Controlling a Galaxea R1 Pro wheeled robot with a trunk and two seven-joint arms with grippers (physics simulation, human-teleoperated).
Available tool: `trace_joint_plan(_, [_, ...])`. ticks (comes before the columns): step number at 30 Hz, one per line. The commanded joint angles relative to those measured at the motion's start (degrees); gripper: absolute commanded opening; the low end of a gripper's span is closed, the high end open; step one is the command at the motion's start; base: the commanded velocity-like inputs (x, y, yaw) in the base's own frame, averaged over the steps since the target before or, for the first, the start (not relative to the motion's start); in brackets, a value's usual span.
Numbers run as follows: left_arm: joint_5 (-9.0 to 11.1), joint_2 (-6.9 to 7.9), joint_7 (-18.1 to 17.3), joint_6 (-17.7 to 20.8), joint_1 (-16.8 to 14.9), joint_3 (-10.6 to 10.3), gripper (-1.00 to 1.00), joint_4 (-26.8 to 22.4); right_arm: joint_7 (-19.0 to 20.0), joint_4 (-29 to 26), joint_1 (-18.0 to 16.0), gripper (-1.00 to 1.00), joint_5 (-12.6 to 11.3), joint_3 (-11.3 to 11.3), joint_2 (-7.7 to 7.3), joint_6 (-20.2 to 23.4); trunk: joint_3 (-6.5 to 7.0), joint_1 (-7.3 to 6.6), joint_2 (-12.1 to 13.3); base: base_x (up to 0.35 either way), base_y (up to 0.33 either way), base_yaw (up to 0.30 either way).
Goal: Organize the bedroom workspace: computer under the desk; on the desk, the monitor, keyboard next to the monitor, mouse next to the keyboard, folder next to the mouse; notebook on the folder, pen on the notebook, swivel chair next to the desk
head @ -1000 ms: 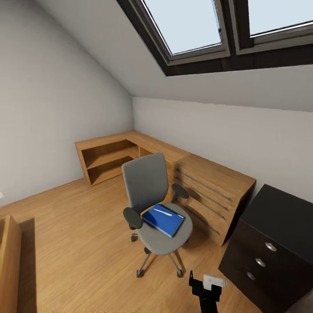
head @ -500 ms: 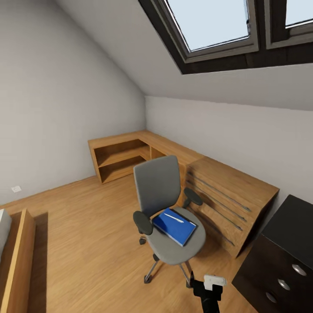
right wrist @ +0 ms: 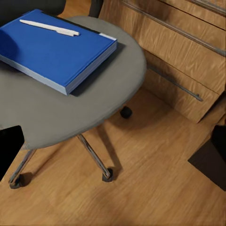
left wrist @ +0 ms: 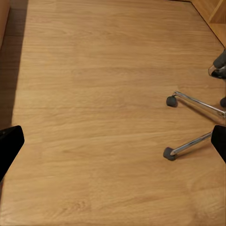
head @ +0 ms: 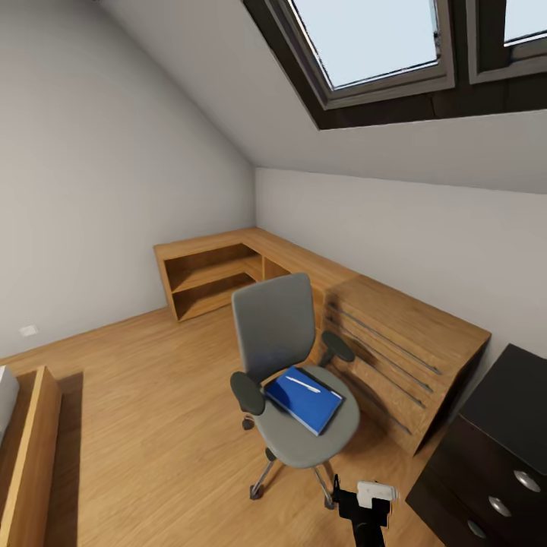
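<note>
Found the folder [head: 305, 399] lying flat on the seat of the swivel chair [head: 277, 327], with the pen [head: 302, 384] resting across its top; judged both simply parked there, waiting to be carried to the desk. Held the right gripper [right wrist: 113, 150] spread wide and empty, near the seat's front edge and apart from the folder, probably readying a reach. Held the left gripper [left wrist: 113, 146] likewise parted with nothing between the fingers, low over the floor [head: 137, 425] to the left of the chair's chrome legs. Saw light wood boards throughout, smooth and level, good for rolling castors; low light-wood cabinets [head: 380, 334] just beyond the chair along the far and right walls; a dark drawer cabinet [head: 494, 456] at the near right; grey sloping walls under dark-framed skylights [head: 365, 38].
</note>
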Motion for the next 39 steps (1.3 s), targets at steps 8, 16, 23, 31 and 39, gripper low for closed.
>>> trace_joint_plan(8, [-0.04,0.0,0.64,-0.24,-0.03,-0.29,1.0,-0.14,-0.29,0.13,-0.07,1.0,0.58,-0.5,0.06,-0.25,-0.07,0.04,-0.07,0.03,-0.044,0.261])
trace_joint_plan(16, [-0.06,-0.01,0.63,-0.26,-0.03,-0.37,1.0,-0.15,-0.29,0.13,-0.07,1.0,0.58,-0.5,0.06,-0.32,-0.07,0.04,-0.07,0.001,-0.002,0.271])
trace_joint_plan(23, [-0.06,-0.25,0.56,-0.17,-0.03,-0.31,1.0,-0.13,-0.29,0.13,-0.07,1.0,0.58,-0.5,0.06,-0.32,-0.07,0.04,-0.07,0.019,-0.064,0.272])
trace_joint_plan(31, [-1.97,-0.93,0.79,-0.24,-0.03,-0.45,1.0,-0.13,-0.29,0.09,-0.07,1.0,0.58,-0.5,-0.01,-0.26,-0.07,0.04,-0.07,0.078,-0.085,0.17])
trace_joint_plan(39, [-4.6,-5.65,8.19,16.61,-2.25,0.74,1.0,-2.18,-0.6,-2.27,-0.07,1.0,0.71,-0.52,-1.27,-3.92,-0.79,0.91,-1.67,0.003,-0.003,0.007])
